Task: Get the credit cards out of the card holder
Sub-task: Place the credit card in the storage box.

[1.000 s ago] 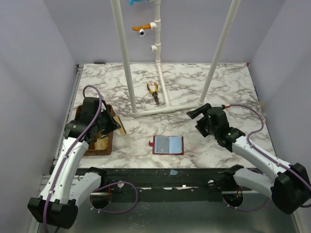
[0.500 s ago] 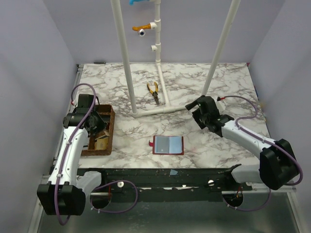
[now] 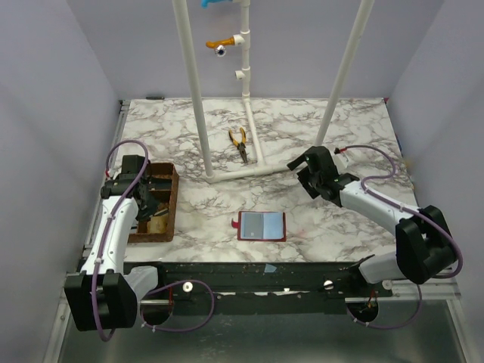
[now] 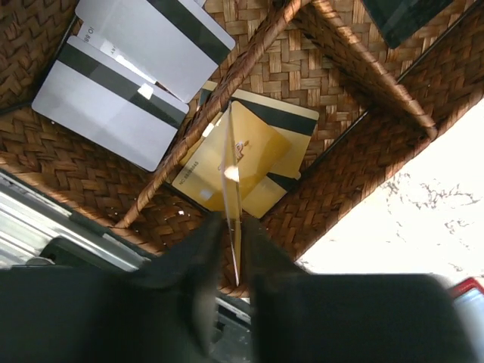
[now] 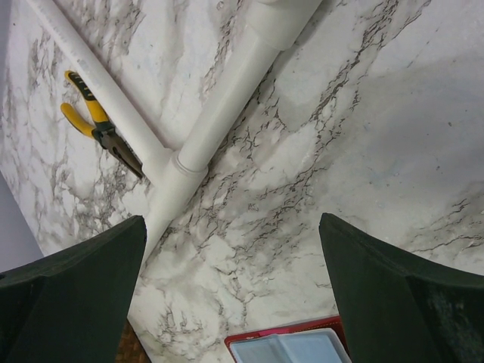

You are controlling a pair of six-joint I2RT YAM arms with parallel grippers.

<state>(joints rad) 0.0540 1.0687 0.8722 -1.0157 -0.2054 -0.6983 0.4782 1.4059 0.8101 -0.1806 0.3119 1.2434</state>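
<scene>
One gold card point(image 4: 229, 174) stands edge-on, between my slightly opened left jaws, over the woven tray point(image 4: 333, 83); released crooked, it may topple across the divider point(image 4: 227, 79). Right jaws gape empty; the card holder point(image 3: 261, 225) lies near them on the worktop point(image 3: 302, 136).

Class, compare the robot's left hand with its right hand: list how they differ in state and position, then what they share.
The left hand is slightly open, releasing a gold card edge-on; the right hand is wide open and holds nothing. The left hand hangs over the woven tray of cards; the right hand hangs over the marble table beside the white pipe frame. Both have dark fingers.
</scene>
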